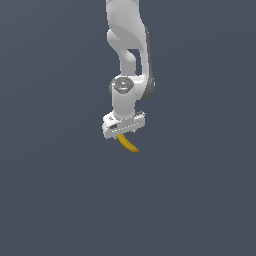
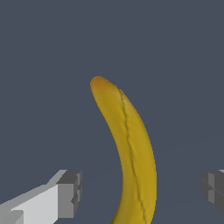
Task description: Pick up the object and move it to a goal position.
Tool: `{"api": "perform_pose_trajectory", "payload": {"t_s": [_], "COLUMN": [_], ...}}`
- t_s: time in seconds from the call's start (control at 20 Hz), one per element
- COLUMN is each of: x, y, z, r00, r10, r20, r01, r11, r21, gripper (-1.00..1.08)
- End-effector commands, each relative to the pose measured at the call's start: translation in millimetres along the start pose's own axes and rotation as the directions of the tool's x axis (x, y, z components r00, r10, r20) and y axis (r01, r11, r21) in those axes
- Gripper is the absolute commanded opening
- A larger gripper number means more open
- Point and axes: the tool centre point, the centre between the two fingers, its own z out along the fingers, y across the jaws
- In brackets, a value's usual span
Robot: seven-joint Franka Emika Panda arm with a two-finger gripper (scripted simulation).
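The yellow banana (image 2: pixel 131 148) with an orange-brown tip lies lengthwise between my two fingers in the wrist view. Clear gaps show on both sides of it. One grey finger pad (image 2: pixel 70 192) and the other pad (image 2: pixel 213 187) stand wide apart, and neither touches the fruit. My gripper (image 2: pixel 141 190) is open. In the exterior view the white gripper (image 1: pixel 125 131) sits right over the banana (image 1: pixel 129 144), whose curved end sticks out below the hand toward the exterior view's right. I cannot tell whether the banana rests on the ground.
A plain dark blue-grey surface (image 1: pixel 60 200) fills both views. The white arm (image 1: pixel 127 45) comes down from the top of the exterior view. No other objects or goal marker show.
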Motion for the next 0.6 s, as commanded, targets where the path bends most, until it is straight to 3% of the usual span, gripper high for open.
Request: {"api": "perform_pose_trajectory", "payload": {"t_s": [0.0,0.55], "x": [-5.4,-9.0], "y": [-3.4,-5.6], "z": [4.6,14.8], "r00": [1.0,0.999], "r10": [-0.027,-0.042], "r20": [0.0,0.001], "r01": [0.027,0.042], "r11": [1.0,0.999], "r21": [0.002,0.003], "gripper": [1.0,1.0]}}
